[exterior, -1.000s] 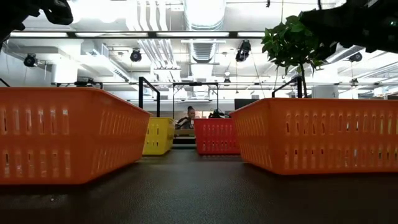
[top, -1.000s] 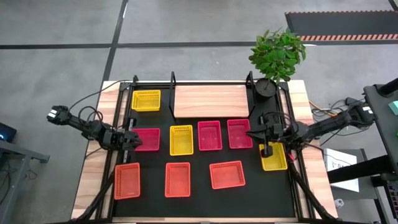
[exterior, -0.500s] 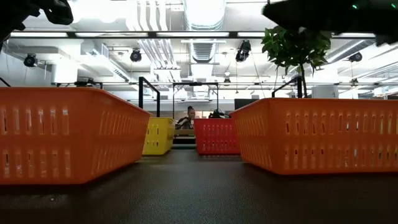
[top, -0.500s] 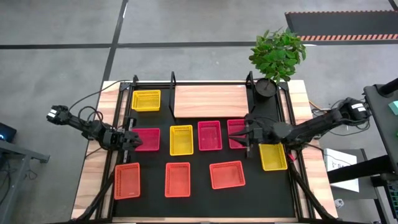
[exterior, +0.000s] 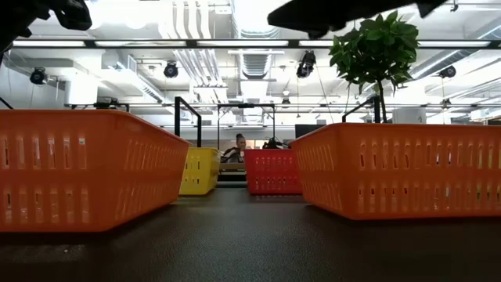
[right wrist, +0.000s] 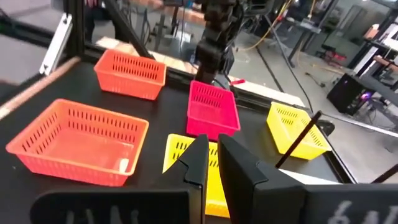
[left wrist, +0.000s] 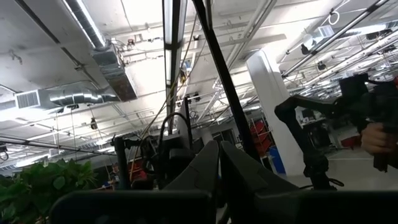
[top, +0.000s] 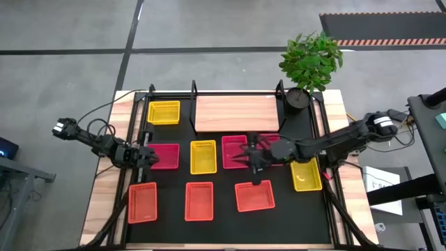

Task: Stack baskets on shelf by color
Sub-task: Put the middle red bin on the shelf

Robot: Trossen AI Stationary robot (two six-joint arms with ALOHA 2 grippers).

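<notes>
Right hand (top: 252,157) stretches across the tabletop (top: 230,213), fingers pinched nearly together and empty, hovering between a pink-red basket (top: 235,151) and an orange basket (top: 254,196). A yellow basket (top: 203,156) sits just beyond. Left hand (top: 145,157) is closed tight at the edge of the far-left pink-red basket (top: 164,156). The wooden shelf (top: 236,113) lies bare at the back, a yellow basket (top: 164,112) beside it.

Bare wooden shelf (top: 236,113) at table's far edge; yellow basket (top: 164,112) left of it; potted plant (top: 310,61) right; left gripper (top: 148,157) at pink basket (top: 164,156); right gripper (top: 252,157) closed, empty, above the gap between two pink baskets (top: 235,151); orange baskets (top: 198,201) along the near row.
</notes>
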